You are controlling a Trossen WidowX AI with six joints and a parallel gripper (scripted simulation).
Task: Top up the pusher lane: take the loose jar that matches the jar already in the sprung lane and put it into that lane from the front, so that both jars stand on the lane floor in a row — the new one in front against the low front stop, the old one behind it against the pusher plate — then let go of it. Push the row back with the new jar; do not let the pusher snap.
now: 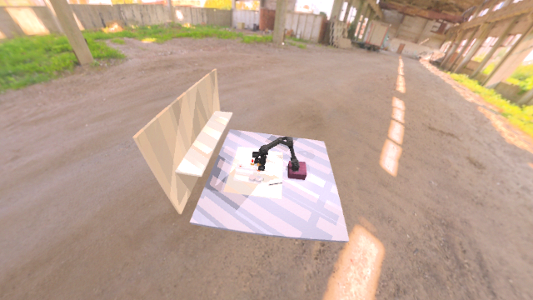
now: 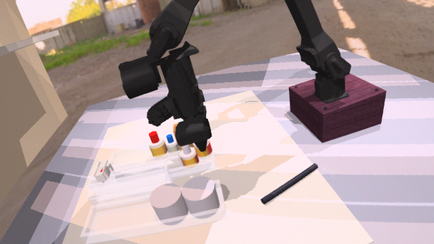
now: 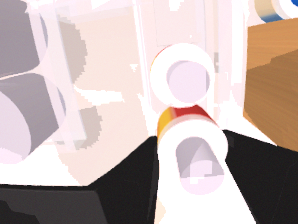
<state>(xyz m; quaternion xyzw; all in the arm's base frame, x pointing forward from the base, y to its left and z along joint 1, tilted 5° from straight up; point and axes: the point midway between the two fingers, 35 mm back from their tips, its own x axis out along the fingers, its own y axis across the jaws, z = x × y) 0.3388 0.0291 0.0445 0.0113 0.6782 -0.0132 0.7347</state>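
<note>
The sprung lane (image 2: 194, 171) has clear walls. A jar (image 2: 189, 160) (image 3: 161, 75) with a pale cap, white shoulder and yellow-red band stands upright in it near the front. A pale block (image 2: 174, 161), perhaps the pusher plate, is behind it. My gripper (image 2: 203, 146) (image 3: 188, 140) is shut on a matching jar (image 2: 205, 152) (image 3: 194, 129), held close in front of the lane jar at the lane's front end. The two look touching or nearly so. The front stop and the held jar's base are hidden or washed out, so its seating cannot be told.
A red-capped jar (image 2: 158, 148), a small blue-capped jar (image 2: 173, 146) and a wooden block (image 3: 272, 45) stand beyond the lane. Two grey cylinders (image 2: 169, 205) (image 2: 201, 196) stand in a neighbouring clear lane. A black rod (image 2: 289, 183) lies right of them. A shelf (image 1: 204, 143) stands at the left.
</note>
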